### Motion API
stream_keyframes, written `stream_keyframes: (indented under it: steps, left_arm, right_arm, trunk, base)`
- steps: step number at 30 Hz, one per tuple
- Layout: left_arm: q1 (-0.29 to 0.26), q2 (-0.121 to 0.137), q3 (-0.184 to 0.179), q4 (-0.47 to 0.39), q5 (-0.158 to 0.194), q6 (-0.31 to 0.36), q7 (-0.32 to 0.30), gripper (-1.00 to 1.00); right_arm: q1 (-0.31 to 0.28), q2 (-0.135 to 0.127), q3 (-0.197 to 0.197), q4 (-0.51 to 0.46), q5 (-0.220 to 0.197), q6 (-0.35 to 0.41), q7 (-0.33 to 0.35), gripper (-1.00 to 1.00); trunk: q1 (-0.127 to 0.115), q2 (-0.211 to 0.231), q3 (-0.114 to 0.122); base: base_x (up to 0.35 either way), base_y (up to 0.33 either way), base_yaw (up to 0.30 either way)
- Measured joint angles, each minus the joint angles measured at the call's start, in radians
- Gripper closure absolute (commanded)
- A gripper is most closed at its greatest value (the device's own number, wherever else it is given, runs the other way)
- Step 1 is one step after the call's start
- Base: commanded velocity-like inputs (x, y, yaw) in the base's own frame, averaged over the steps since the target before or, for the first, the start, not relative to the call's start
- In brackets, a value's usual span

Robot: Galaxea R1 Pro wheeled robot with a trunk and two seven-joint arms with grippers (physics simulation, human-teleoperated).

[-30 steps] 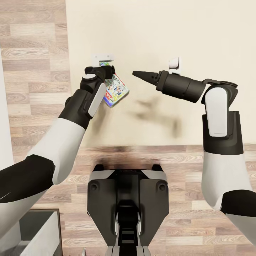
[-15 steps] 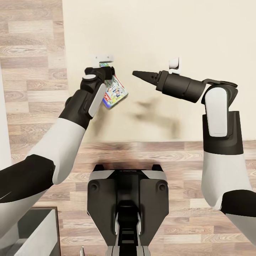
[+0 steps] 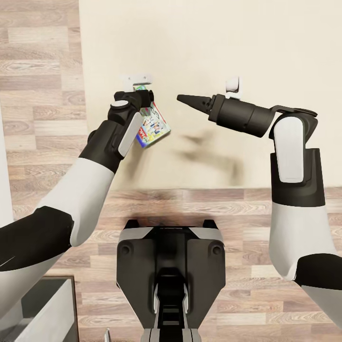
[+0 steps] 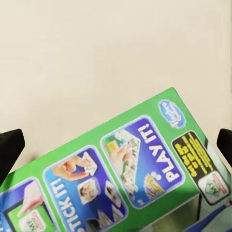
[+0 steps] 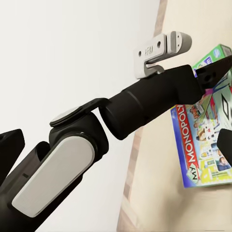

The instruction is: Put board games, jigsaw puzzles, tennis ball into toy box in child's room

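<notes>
My left gripper (image 3: 142, 95) is shut on the top edge of a green-bordered board game (image 3: 153, 126) with a red logo, which hangs tilted above the cream bed (image 3: 247, 42). The left wrist view shows the game's green back (image 4: 121, 179) between the dark fingertips (image 4: 9, 147). In the right wrist view the same game (image 5: 205, 130) reads "MY MONOPOLY", held below the left arm (image 5: 145, 101). My right gripper (image 3: 185, 99) points left toward the game, a short gap away, and holds nothing. Its fingertips (image 5: 9, 140) sit wide apart at the frame edges.
Wood-plank floor (image 3: 42, 95) runs left of the bed and between the bed's near edge and my base (image 3: 171, 275). A grey cabinet corner (image 3: 47, 308) sits low at the left. A white wall strip (image 3: 2, 166) lines the left edge.
The whole view has shifted: the bed's left edge and the cabinet have slid left and up in the picture. Both arms keep their pose, and the held game has swung slightly.
</notes>
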Motion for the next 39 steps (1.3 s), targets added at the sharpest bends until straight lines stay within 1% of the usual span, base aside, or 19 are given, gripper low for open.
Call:
stream_keyframes:
  steps: [8, 14, 21, 28, 34, 39]
  left_arm:
    - [0.0, 0.0, 0.0, 0.0, 0.002, -0.001, 0.0, -1.0]
    - [0.0, 0.0, 0.0, 0.0, 0.002, -0.003, 0.0, -1.0]
    - [0.0, 0.0, -0.001, -0.001, 0.002, 0.0, 0.001, -1.0]
    - [0.0, 0.0, -0.001, -0.002, 0.002, 0.002, 0.001, -1.0]
    - [0.0, 0.0, -0.001, -0.003, 0.002, 0.001, 0.001, -1.0]
    - [0.0, 0.0, -0.001, -0.003, 0.002, 0.002, 0.001, -1.0]
  right_arm:
    - [0.0, 0.0, 0.001, 0.0, 0.0, 0.0, 0.0, -1.0]
    - [0.0, 0.0, 0.002, 0.0, 0.0, 0.0, 0.0, -1.0]
    - [0.0, 0.0, 0.003, 0.0, 0.0, 0.0, 0.0, -1.0]
    - [0.0, 0.0, 0.003, 0.0, 0.0, 0.0, 0.0, -1.0]
    - [0.0, 0.0, 0.004, 0.0, 0.0, 0.0, 0.0, -1.0]
    - [0.0, 0.0, 0.006, 0.0, 0.0, 0.0, -0.002, -1.0]
  trunk:
    - [0.0, 0.0, 0.0]
    - [0.0, 0.0, 0.0]
    - [0.0, 0.0, 0.0]
    - [0.0, 0.0, 0.0]
    - [0.0, 0.0, 0.0]
    - [0.0, 0.0, 0.0]
  base:
    - [-0.121, -0.028, 0.0]
    - [-0.233, -0.002, 0.0]
    - [-0.059, -0.006, 0.0]
    - [-0.062, -0.157, 0.0]
    - [-0.024, -0.057, 0.0]
    - [-0.132, -0.138, 0.0]
